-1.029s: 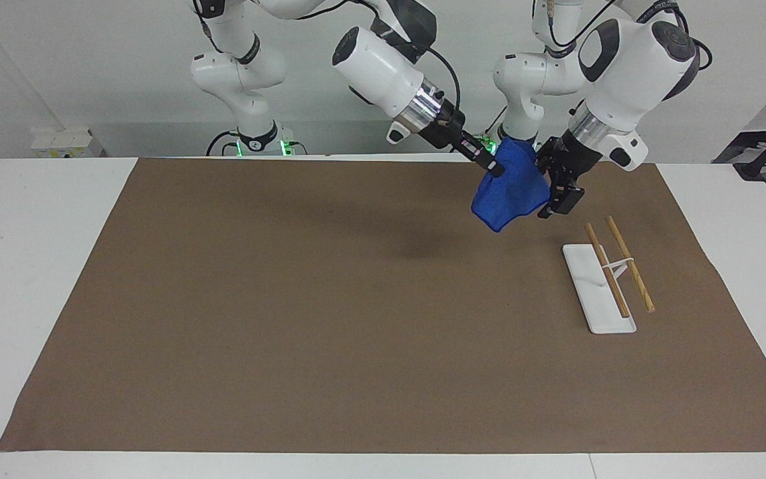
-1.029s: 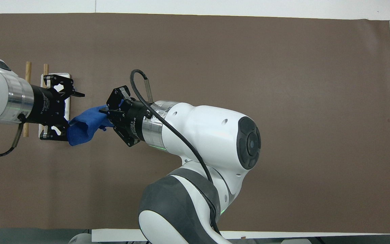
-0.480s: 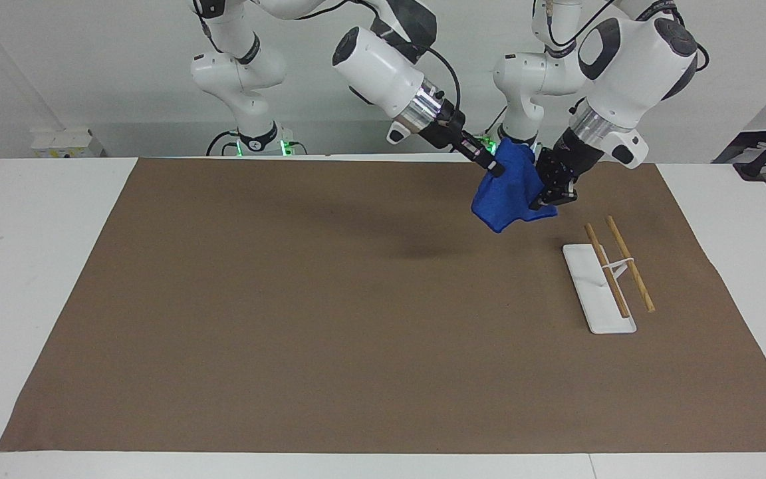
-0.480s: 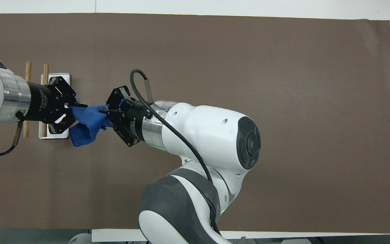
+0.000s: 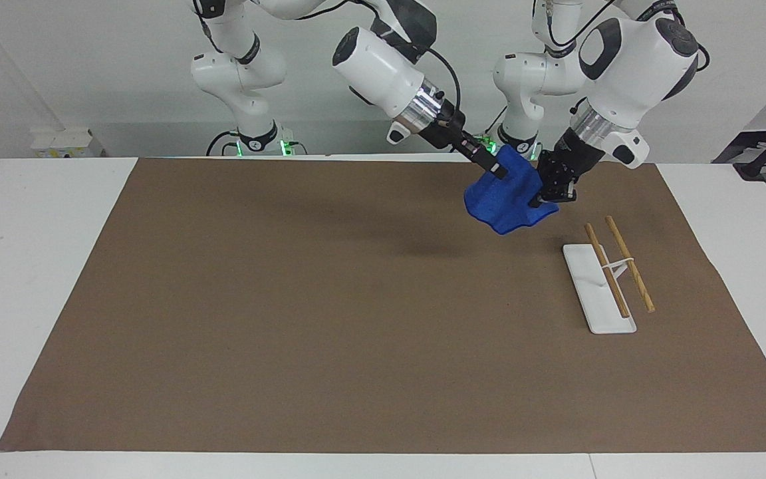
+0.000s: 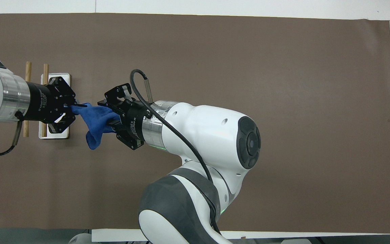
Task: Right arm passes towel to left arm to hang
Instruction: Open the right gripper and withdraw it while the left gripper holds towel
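Facing view: you're mid-handoff. The towel [image 5: 504, 201] hangs over the tabletop's left-arm end, left tool [image 5: 551, 193] clamped on one edge, right tool [image 5: 489, 166] slanting down to the other.

Overhead view: right tool [image 6: 111, 115] looks spread apart, so I'd back it away next.

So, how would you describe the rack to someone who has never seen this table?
Look at the brown mat, toward the left arm's end. There stands the rack: a flat white base carrying two wooden rods side by side. It is the only thing on the mat; the blue towel is up between the grippers.
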{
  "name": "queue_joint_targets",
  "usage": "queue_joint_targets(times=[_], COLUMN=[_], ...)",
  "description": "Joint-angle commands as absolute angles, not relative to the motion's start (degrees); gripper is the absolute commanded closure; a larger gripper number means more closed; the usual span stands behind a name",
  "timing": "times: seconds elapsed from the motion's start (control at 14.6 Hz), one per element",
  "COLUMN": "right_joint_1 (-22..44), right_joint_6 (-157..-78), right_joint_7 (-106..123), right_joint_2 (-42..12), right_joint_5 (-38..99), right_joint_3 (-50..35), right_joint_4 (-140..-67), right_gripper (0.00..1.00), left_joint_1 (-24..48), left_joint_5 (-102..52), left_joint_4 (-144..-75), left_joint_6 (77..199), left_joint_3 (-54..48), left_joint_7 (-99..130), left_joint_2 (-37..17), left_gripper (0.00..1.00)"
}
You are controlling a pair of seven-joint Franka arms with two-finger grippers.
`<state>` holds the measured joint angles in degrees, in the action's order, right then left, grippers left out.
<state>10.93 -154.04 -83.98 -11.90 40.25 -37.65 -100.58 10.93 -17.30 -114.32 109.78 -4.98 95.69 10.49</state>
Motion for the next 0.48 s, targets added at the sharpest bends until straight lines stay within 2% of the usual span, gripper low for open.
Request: queue_joint_targets(times=[0.0, 0.21, 0.41], right_joint_1=[9.8, 8.4, 8.0], right_joint_6=[-153.7, -154.2, -153.7], right_joint_7=[-74.8, -50.4, -25.7], right_joint_2=[-11.6, -7.8, -4.5], right_joint_5=[40.6, 40.4, 40.4], right_joint_3=[-37.5, -34.8, -26.3], right_joint_4=[-101.6, -109.0, -115.7], right_gripper=[0.0, 0.0, 0.0], left_joint_1=[11.1, 7.8, 3.4], left_joint_5=[-18.3, -18.2, -18.3], left_joint_4=[-116.1, -116.2, -117.6], left_joint_6=[113.1, 117.1, 117.7], left_joint_3=[-4.6, -4.4, -4.4], left_joint_7=[95.4, 87.3, 75.0], left_joint_2=[11.8, 11.4, 11.7], left_gripper=[1.0, 1.0, 0.99])
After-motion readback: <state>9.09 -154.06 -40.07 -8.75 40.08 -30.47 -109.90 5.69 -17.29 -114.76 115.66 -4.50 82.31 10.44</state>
